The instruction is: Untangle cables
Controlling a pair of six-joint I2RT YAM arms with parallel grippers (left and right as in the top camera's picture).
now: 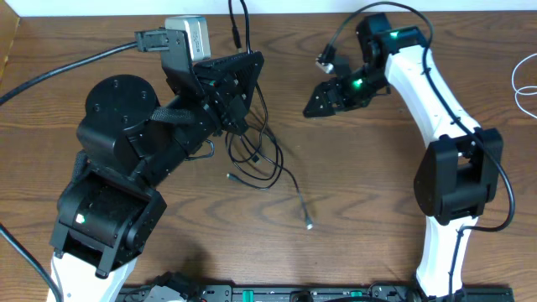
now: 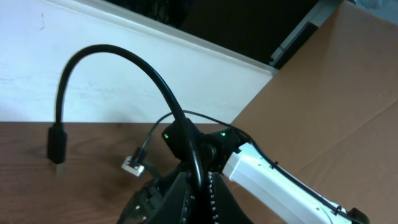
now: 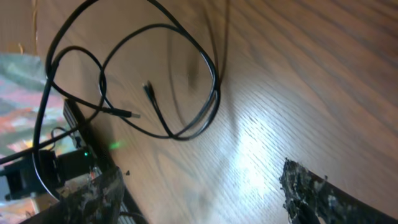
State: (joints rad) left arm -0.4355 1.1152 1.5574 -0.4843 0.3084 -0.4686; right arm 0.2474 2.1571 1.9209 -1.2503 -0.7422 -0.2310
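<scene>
Left gripper [image 1: 252, 60] pinched on the black cable [image 2: 124, 51]; one plug end arches up past the fingers, the rest hangs in loose loops in the air below it. Right gripper [image 3: 205, 199] spread, nothing between the fingers, facing those loops. Thin pale loop at the far right edge, likely the white cable [image 1: 514, 77], well apart.

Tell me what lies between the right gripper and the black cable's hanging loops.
Only open air. The overhead and right wrist views show nothing between the right gripper and the black cable.
</scene>
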